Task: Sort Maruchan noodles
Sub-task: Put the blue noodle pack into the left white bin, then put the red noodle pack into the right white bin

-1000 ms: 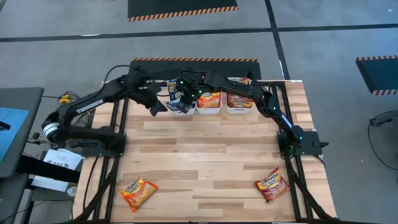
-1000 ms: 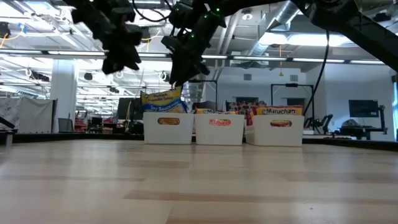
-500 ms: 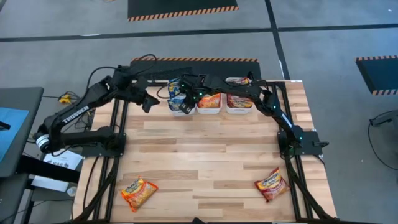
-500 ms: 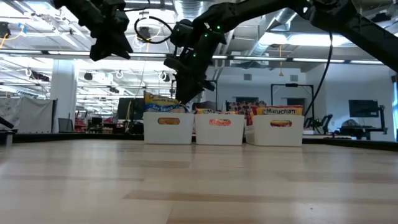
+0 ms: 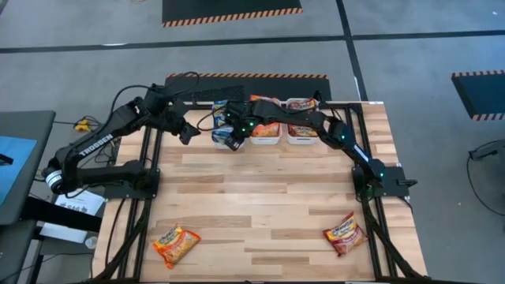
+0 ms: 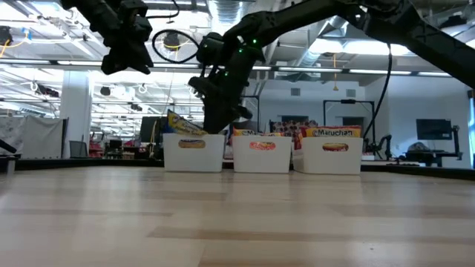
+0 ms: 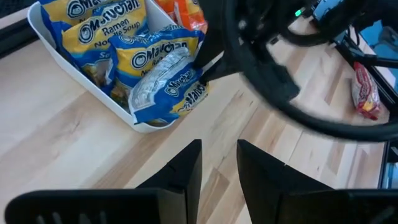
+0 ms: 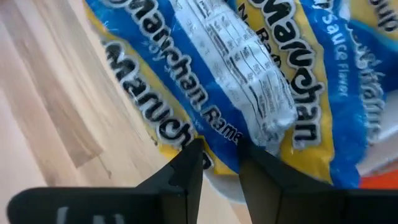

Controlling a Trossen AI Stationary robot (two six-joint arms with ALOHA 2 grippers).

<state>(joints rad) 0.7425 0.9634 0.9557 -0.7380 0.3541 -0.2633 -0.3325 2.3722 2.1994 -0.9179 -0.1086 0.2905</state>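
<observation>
Blue Maruchan ramen packet [image 7: 166,93], a flat crinkly plastic rectangle, lies tilted over the near rim of the left white tray [image 7: 81,87], one long side inside the tray and the other hanging out above the wooden table [image 5: 260,205]. Its long axis runs roughly along the rim. Its back faces up in the right wrist view, showing a white panel of small print too fine to read, with "Maruchan" and "Ramen" in white letters on blue and yellow bands beside it. More blue packets [image 7: 93,25] stand in the same tray, reading "Maruchan Ramen Noodle Soup".

Right gripper [image 8: 217,158] sits right at this packet's edge, its dark fingers narrowly apart with the wrapper edge between their tips; whether they actually pinch it I cannot tell. Left gripper [image 7: 217,162] hovers above the table just beside the tray, its fingers narrowly apart around nothing.

Three white rectangular trays stand in a row at the table's far edge; the middle tray [image 5: 265,132] holds orange-red packets and the right tray [image 5: 304,132] darker red ones. At the table's near edge lie an orange-red packet [image 5: 175,244] on the left and a dark red packet [image 5: 345,232] on the right, well apart.
</observation>
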